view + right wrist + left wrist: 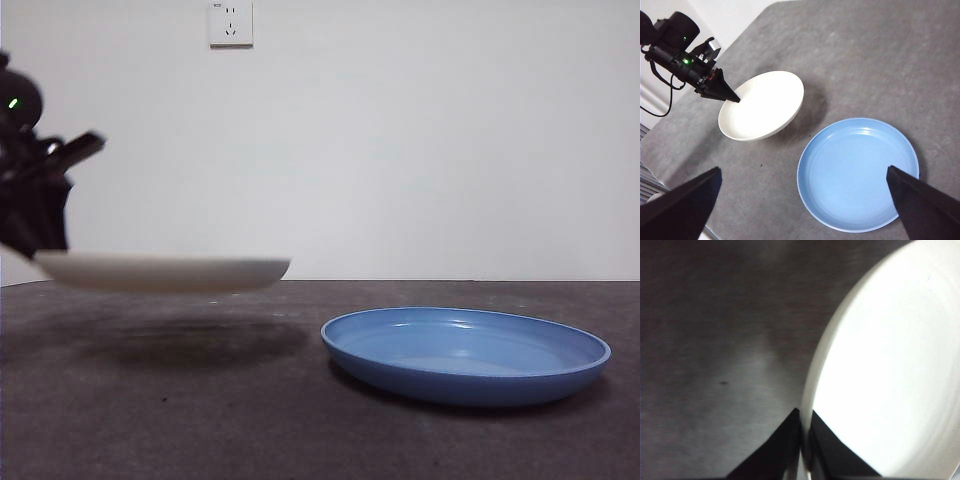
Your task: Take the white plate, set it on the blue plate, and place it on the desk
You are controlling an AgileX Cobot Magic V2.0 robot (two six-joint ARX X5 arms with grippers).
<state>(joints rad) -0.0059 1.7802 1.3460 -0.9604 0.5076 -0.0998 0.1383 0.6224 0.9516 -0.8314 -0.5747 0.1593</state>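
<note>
Two plates in play: white plate (165, 271) lifted clear of the desk (200, 420), shadow beneath it, roughly level. Pinched at its rim by the left end effector (802, 440), jaws pressed together on the edge, one inside and one outside. Blue plate (466, 352) flat on the desk, just beside, not touching, nothing in it. Right end effector (805, 200) spread wide and holding nothing, hovering high above the desk off to the side of the blue plate.

Step in hand, by judgement: carrying the white plate toward the blue one; pickup done, stacking not yet. Next move calls for a sideways carry until centred over the blue plate, then a level descent so both rims nest, and release only once seated. Risk: plate sagging or slipping from a one-sided rim pinch.
</note>
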